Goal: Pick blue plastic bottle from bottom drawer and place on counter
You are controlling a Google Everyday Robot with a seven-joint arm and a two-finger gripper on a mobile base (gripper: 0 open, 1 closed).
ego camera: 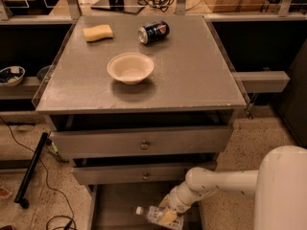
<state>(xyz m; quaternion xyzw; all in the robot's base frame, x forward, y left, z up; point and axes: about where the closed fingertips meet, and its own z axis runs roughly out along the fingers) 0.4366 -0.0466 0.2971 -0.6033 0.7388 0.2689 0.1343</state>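
The blue plastic bottle [156,215] is lifted on its side over the open bottom drawer [120,202], white cap pointing left. My gripper [169,217] reaches down over the drawer from the white arm at the lower right and sits right at the bottle's body. The counter [192,75] is the grey top of the cabinet above, with clear side rims.
On the counter stand a cream bowl [130,68], a yellow sponge [98,32] and a dark blue soda can [153,32] on its side. Two knobbed drawers [144,144] sit slightly open above the bottom one. Cables and a black bar [31,169] lie on the floor at left.
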